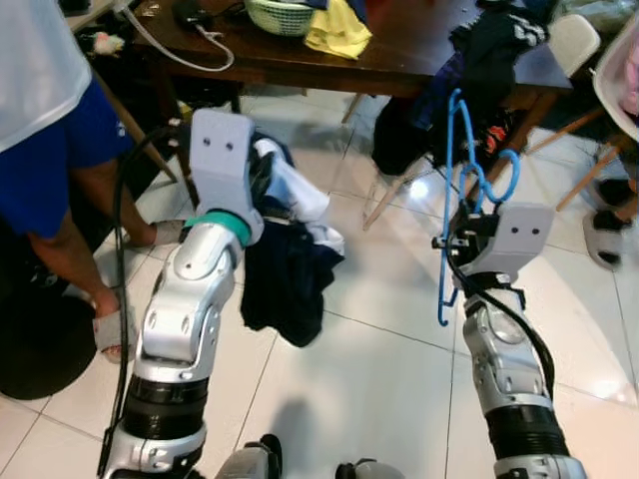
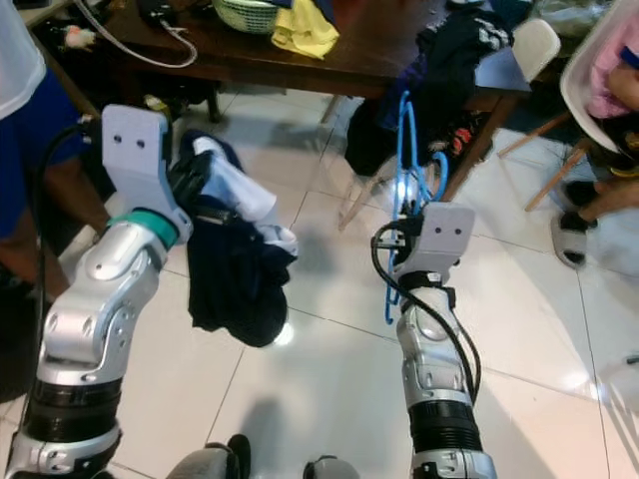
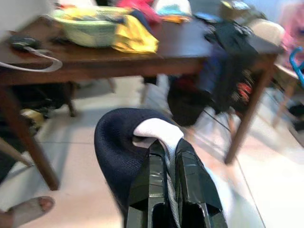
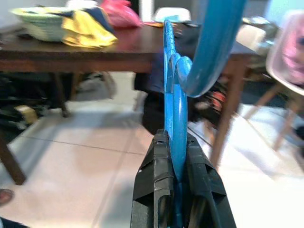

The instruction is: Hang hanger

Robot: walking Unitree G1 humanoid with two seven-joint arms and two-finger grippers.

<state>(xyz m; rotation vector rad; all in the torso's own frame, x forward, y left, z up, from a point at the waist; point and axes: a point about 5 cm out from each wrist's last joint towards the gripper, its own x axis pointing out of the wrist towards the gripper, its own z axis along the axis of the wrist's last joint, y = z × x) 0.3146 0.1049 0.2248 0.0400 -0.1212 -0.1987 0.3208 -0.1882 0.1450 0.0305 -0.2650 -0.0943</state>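
A blue plastic hanger (image 1: 461, 190) stands upright in my right gripper (image 4: 176, 156), which is shut on its upper part near the hook; its hook (image 1: 502, 178) curls to the right above the wrist. My left gripper (image 3: 166, 159) is shut on a navy and white garment (image 1: 290, 259) that hangs in a bundle over the white tiled floor. In the left wrist view the white cloth (image 3: 159, 130) is pinched between the black fingers (image 3: 147, 175), and the navy part bulges out to one side.
A dark wooden table (image 1: 399, 50) stands ahead, with a green basket (image 1: 282, 14), yellow cloth (image 1: 337, 32) and dark clothes (image 1: 479, 60) draped at its right end. A person in blue shorts (image 1: 50, 160) stands at the left. A white chair (image 1: 624, 70) is at the right.
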